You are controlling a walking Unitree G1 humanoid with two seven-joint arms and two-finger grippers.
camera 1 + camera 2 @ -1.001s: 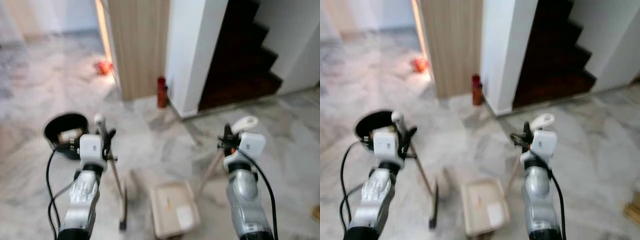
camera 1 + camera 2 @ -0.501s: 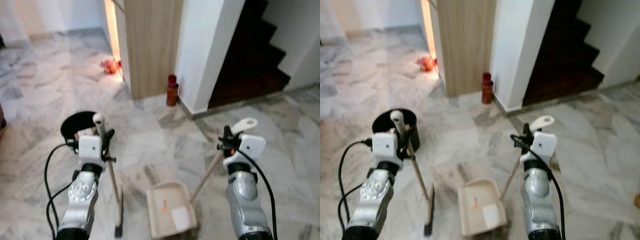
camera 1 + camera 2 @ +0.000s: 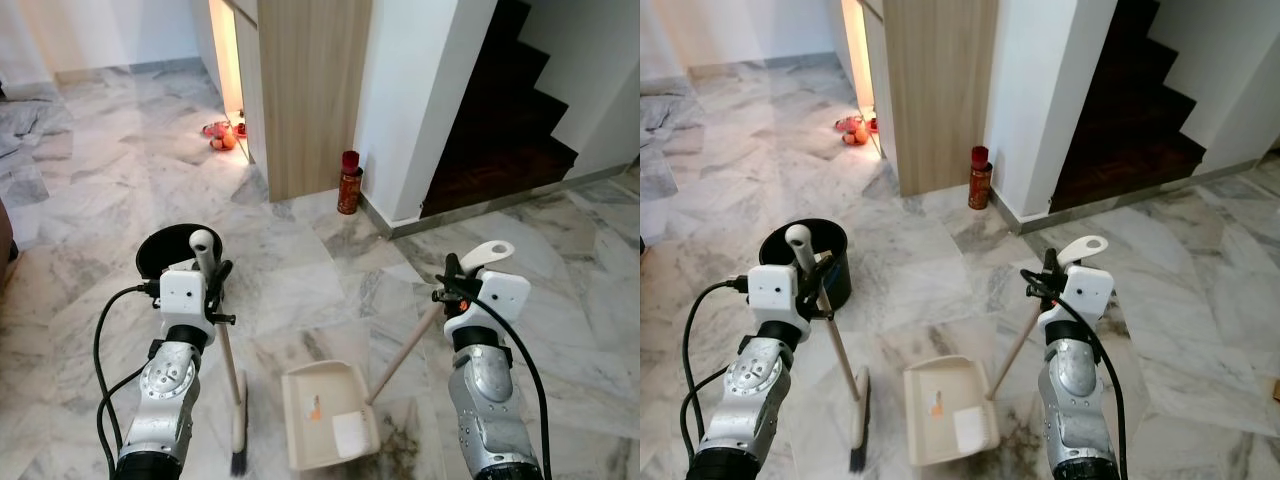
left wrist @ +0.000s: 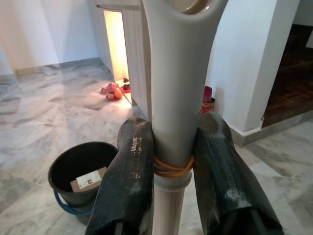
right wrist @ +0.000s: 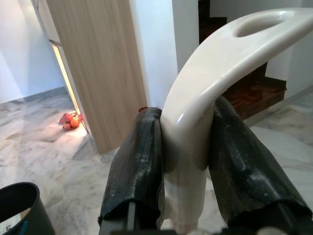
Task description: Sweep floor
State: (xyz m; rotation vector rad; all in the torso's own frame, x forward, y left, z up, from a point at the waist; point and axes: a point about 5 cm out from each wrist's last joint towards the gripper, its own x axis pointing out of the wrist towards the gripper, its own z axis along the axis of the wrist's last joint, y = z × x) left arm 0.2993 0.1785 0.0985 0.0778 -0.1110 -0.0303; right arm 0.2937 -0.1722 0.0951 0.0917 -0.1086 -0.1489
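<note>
Broom [image 3: 238, 440] bristles rest on the marble floor [image 3: 300, 280] beside the dustpan [image 3: 325, 420]; your left gripper [image 4: 171, 161] pinches its handle, your right gripper [image 5: 183, 161] pinches the dustpan's, ready to gather dirt.

A black bucket [image 3: 808, 262] with a small carton inside stands on the marble floor [image 3: 90, 200], just beyond the left gripper [image 3: 212, 283]. Further ahead, a red can [image 3: 349, 183] stands at the foot of a white wall [image 3: 420, 90], beside a wooden panel [image 3: 305, 90]. Dark stairs [image 3: 505, 110] rise far beyond the right gripper [image 3: 447, 281].
</note>
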